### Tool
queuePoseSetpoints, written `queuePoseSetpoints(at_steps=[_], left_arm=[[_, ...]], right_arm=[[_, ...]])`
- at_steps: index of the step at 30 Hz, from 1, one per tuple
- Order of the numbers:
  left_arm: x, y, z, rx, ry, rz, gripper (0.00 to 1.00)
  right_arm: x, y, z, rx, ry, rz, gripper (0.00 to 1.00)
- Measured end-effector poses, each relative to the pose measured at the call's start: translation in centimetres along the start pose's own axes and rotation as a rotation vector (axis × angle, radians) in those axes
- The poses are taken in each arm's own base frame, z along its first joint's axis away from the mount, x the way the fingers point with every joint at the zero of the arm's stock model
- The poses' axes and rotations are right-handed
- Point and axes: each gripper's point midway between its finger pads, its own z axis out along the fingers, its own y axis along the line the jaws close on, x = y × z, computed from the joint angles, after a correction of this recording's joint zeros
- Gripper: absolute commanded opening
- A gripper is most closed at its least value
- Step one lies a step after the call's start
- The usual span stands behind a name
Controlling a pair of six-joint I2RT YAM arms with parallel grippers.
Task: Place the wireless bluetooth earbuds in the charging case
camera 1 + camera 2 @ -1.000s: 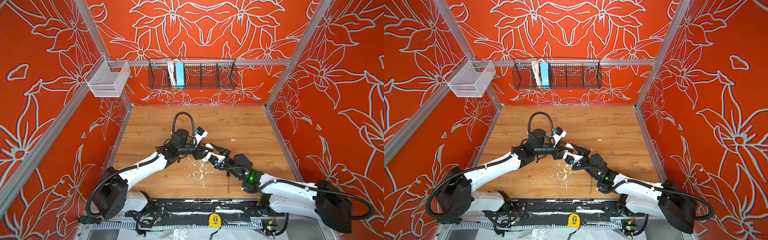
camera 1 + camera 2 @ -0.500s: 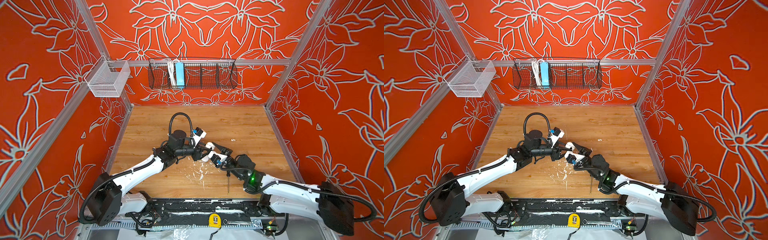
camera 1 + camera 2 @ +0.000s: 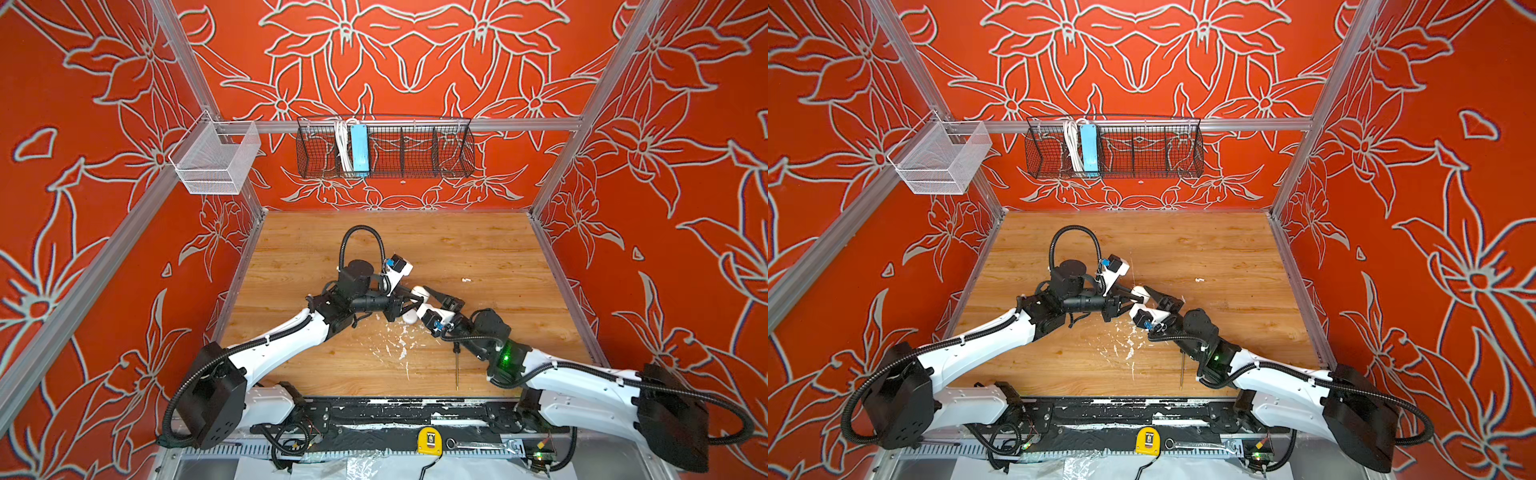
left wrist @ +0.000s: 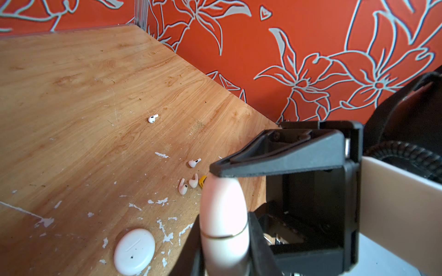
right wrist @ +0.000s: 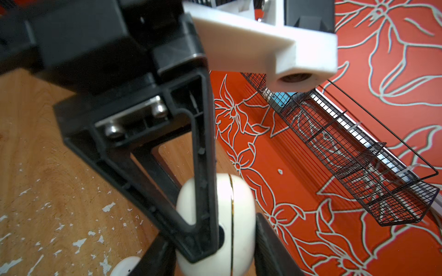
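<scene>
My left gripper [image 4: 223, 243] and right gripper [image 5: 215, 251] both clamp the charging case [image 4: 222, 203] (gold seam showing) near the white box [image 4: 134, 251].

Left hand [image 3: 409, 298]: jaws gone from standing apart to drawn in tight
Charging case [image 4: 223, 215]: now clamped between that hand's fingers, out at their tips

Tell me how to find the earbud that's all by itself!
Look at the wooden table in the left wrist view. Three earbuds lie close together near white paint flecks. The lone earbud lies well apart from them, with only bare wood around it.
</scene>
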Motion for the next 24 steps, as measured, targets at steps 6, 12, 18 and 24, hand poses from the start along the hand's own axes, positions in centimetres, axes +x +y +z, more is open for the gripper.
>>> queuePoseSetpoints(at_steps=[6,12,18,24], left_arm=[[0.0,-0.1,0.0,0.005,-0.006,0.013,0.00],[1.3,0.8,-0.7,-0.061,-0.022,0.085,0.00],[2.3,2.4,-2.9,-0.209,-0.088,0.233,0.00],[6.5,3.8,-5.5,-0.326,-0.139,0.375,0.00]], right_arm=[[-0.2,-0.1,0.0,0.001,-0.010,0.010,0.98],[-0.2,-0.2,0.0,0.010,-0.016,0.031,0.98],[0.4,-0.5,-0.2,0.027,0.021,0.152,0.98],[-3.1,-3.5,-2.4,0.080,-0.106,0.356,0.98]])
